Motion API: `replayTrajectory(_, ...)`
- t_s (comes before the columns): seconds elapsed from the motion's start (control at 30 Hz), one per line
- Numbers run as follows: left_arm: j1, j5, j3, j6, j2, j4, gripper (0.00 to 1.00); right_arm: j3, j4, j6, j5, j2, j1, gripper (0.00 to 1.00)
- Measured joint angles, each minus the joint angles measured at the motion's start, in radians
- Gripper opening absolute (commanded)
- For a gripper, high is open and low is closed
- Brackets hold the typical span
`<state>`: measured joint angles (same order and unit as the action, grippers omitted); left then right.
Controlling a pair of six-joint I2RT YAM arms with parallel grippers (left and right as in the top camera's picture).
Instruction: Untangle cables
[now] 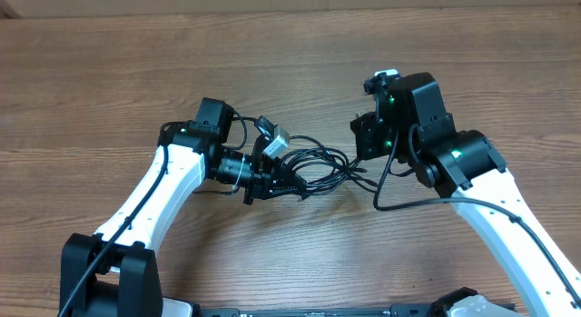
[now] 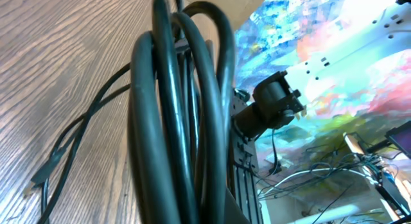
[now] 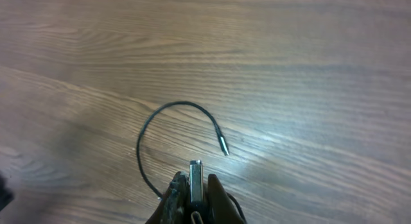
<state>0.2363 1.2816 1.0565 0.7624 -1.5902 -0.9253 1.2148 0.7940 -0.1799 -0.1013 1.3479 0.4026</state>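
The cables point(image 1: 318, 164) hang as a tangle of thin black loops above the wooden table between my two arms. A grey camera sticks up from the left wrist. My left gripper point(image 1: 275, 182) is shut in the tangle's left side. In the left wrist view the cable loops point(image 2: 173, 121) fill the frame and hide its fingertips. My right gripper point(image 3: 196, 180) is shut on a flat silver plug point(image 3: 196, 172) at the tangle's right end point(image 1: 363, 163). Beyond it a loose strand point(image 3: 149, 124) curls to a small plug tip point(image 3: 223, 146).
Bare wooden table point(image 1: 109, 81) shows above and below the tangle in the overhead view. The right arm's own thick black cable point(image 1: 408, 204) hangs in a loop just right of the tangle. Two strands point(image 2: 70, 140) hang above the wood in the left wrist view.
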Motion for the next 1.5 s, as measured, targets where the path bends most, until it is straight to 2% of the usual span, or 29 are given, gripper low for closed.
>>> replayTrajectory(0.2,-0.014,0.041,0.000,-0.001,0.000,0.014,0.04,0.000,0.079,-0.040,-0.013,0.056,-0.036,0.05)
replayTrajectory(0.33,-0.076,0.119,0.000,-0.006,0.000,0.088,0.04,0.000,0.123,-0.055,-0.057,0.108,-0.043,0.06)
replayTrajectory(0.7,-0.211,0.211,0.002,-0.100,-0.002,0.209,0.04,0.002,0.090,-0.053,-0.302,0.170,-0.048,0.21)
replayTrajectory(0.77,-0.221,0.226,0.004,-0.129,-0.002,0.269,0.05,0.002,0.086,-0.049,-0.357,0.170,-0.052,0.26)
replayTrajectory(0.83,-0.226,0.237,0.008,-0.165,-0.002,0.330,0.04,0.002,0.085,-0.047,-0.392,0.170,-0.053,0.41)
replayTrajectory(0.9,-0.226,0.245,0.010,-0.219,-0.002,0.397,0.05,0.002,0.087,-0.046,-0.404,0.170,-0.046,0.57)
replayTrajectory(1.0,-0.226,0.245,0.012,-0.301,-0.002,0.446,0.04,0.002,0.095,-0.035,-0.383,0.170,-0.027,0.68)
replayTrajectory(1.1,-0.226,0.197,0.012,-0.383,-0.002,0.447,0.04,0.012,0.150,-0.029,-0.334,0.170,-0.030,0.70)
replayTrajectory(1.27,-0.226,0.048,0.012,-0.582,-0.002,0.448,0.04,0.125,0.259,-0.021,-0.231,0.152,-0.076,0.71)
replayTrajectory(1.4,-0.226,-0.057,0.012,-0.757,-0.002,0.452,0.04,0.197,0.276,0.017,-0.198,0.047,-0.088,0.72)
replayTrajectory(1.5,-0.226,-0.094,0.012,-0.841,-0.002,0.452,0.04,0.204,0.315,0.031,-0.197,-0.024,-0.087,0.72)
